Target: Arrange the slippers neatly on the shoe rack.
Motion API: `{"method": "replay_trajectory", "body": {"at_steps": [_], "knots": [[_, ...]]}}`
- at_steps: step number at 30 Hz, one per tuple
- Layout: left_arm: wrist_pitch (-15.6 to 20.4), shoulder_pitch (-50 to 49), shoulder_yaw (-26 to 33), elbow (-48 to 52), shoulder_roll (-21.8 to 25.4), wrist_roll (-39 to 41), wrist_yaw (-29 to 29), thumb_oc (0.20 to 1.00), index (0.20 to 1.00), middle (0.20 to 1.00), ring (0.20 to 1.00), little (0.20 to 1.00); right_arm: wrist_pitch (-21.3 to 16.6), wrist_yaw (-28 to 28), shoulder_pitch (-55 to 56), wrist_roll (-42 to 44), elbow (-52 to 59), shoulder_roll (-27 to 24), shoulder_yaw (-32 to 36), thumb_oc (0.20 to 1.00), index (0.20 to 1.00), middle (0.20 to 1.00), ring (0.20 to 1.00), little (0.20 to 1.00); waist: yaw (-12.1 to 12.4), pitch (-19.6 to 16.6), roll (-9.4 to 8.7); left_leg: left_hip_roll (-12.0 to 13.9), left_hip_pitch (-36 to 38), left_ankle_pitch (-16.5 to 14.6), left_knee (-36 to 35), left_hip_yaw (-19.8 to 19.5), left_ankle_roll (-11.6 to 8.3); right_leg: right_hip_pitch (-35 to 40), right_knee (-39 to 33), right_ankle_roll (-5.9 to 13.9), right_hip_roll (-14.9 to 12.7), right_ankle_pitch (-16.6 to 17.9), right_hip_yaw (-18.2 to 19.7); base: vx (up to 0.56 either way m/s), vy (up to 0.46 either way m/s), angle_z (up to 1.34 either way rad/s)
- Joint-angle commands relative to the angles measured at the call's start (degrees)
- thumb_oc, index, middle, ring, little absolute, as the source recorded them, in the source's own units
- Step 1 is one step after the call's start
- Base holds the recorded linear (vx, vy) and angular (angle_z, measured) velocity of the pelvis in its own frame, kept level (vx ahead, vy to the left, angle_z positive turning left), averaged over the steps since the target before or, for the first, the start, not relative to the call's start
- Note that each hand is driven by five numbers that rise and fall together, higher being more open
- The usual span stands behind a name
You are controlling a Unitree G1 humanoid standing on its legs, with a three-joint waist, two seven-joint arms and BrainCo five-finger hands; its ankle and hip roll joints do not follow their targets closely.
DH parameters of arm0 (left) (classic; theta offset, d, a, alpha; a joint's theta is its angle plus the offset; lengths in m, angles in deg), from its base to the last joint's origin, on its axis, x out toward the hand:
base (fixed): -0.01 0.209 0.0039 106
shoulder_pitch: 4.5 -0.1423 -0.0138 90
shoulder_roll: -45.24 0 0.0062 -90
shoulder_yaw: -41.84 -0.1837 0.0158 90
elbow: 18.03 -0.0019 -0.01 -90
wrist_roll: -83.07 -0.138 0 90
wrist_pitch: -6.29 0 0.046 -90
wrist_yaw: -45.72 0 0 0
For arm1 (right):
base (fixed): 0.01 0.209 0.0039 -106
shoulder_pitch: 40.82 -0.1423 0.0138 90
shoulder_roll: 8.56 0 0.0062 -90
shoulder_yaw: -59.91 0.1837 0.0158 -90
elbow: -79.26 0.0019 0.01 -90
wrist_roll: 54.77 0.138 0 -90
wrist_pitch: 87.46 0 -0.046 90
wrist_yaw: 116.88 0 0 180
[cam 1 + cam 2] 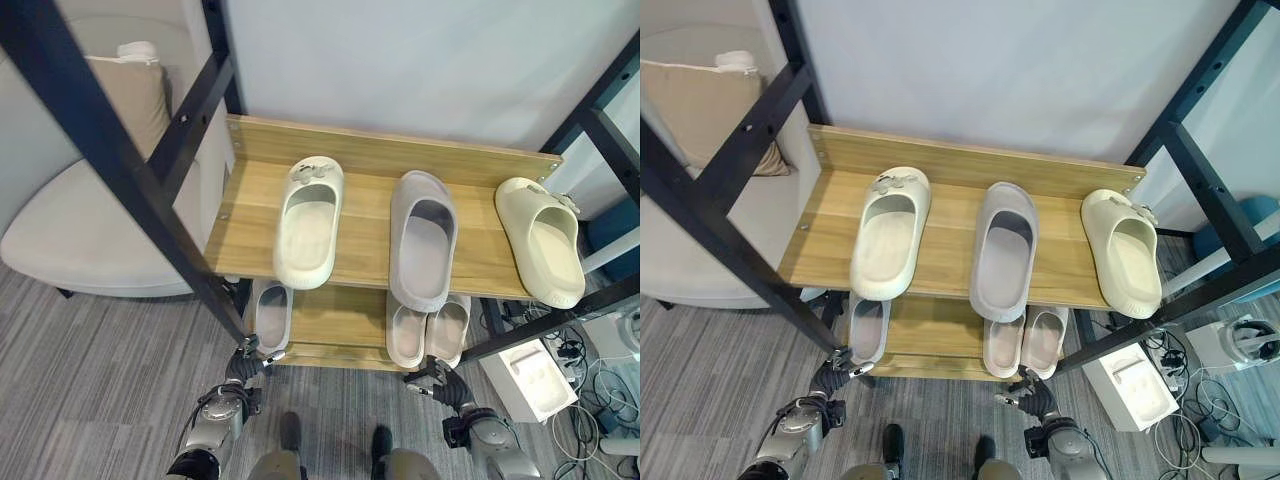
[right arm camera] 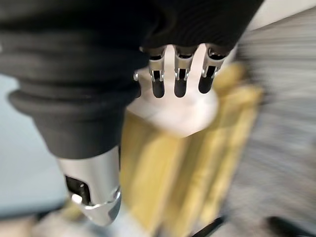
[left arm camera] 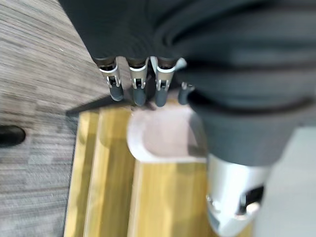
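Fingers of the left hand and right hand hang relaxed and empty before the shoe rack, where every slipper is shelved; matching them into pairs still appears left.

No text, label, number or sign can be read anywhere in these views. The slippers and the wooden shoe rack bear no legible marking, and the white box on the floor beside the rack shows no print that can be made out.
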Motion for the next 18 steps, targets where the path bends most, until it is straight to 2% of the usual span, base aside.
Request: {"method": "replay_trajectory", "body": {"at_steps": [1, 6, 7, 10, 15, 18], "knots": [[1.9, 2.6, 2.2, -0.8, -0.9, -1.4, 0.0, 1.000, 1.000, 1.000, 1.000, 1.000, -3.5, -4.4, 4.5, -4.7, 13.8, -7.5, 3.6, 1.000, 1.000, 1.000, 1.000, 1.000, -1.5, -1.6, 1.03, 3.6, 3.2, -2.9, 0.5, -2.5, -4.67, -3.3, 1.1, -0.23, 2.3, -0.1, 0.2, -0.04, -0.127, 0.02], [2.5, 2.2, 3.8, -1.3, -1.3, -2.9, 0.6, 1.000, 1.000, 1.000, 1.000, 1.000, -6.8, -8.0, 15.2, -7.9, 31.8, -13.5, 12.0, 1.000, 1.000, 1.000, 1.000, 1.000, -4.6, -2.2, 1.27, 4.1, 4.2, -3.0, 0.1, -2.4, -5.07, -2.4, 0.4, -0.36, 2.8, -0.5, 0.3, -0.02, -0.056, -0.01], [3.1, 1.3, 3.6, -0.2, -1.5, -3.3, 0.6, 1.000, 1.000, 1.000, 1.000, 1.000, -8.2, -7.4, 16.6, -9.9, 35.3, -15.0, 14.8, 1.000, 1.000, 1.000, 1.000, 1.000, -5.6, -2.4, 1.63, 4.2, 4.6, -3.0, 0.0, -2.2, -5.06, -2.4, 0.6, -0.34, 2.9, -0.5, 0.6, -0.02, -0.020, -0.11], [3.6, 0.4, 3.2, 0.7, -2.0, -3.5, 0.5, 1.000, 1.000, 1.000, 1.000, 1.000, -9.8, -5.3, 16.4, -12.7, 38.6, -16.3, 16.8, 1.000, 1.000, 1.000, 1.000, 1.000, -6.3, -2.8, 2.22, 4.3, 5.1, -3.2, -0.1, -1.9, -5.04, -2.5, 0.9, -0.28, 2.9, -0.6, 1.1, -0.01, -0.005, -0.14], [4.7, -1.1, 0.8, 2.6, -3.4, -2.1, 2.1, 1.000, 1.000, 1.000, 1.000, 1.000, -12.5, 4.0, 10.6, -18.0, 42.4, -14.3, 17.0, 1.000, 1.000, 1.000, 1.000, 1.000, -6.7, -3.7, 3.69, 4.4, 5.9, -3.3, -0.3, -1.7, -4.90, -2.2, 1.0, -0.36, 2.9, -0.7, 1.4, 0.00, -0.001, -0.05], [5.0, -1.3, -1.7, 3.5, -4.0, -1.6, 2.7, 1.000, 1.000, 1.000, 1.000, 1.000, -12.1, 10.7, 4.5, -24.9, 41.2, -13.4, 13.1, 1.000, 1.000, 1.000, 1.000, 1.000, -5.7, -4.2, 4.44, 4.5, 6.2, -3.4, -0.3, -2.0, -4.77, -1.6, 0.6, -0.44, 3.0, -0.6, 1.0, 0.00, 0.000, 0.00]]}}
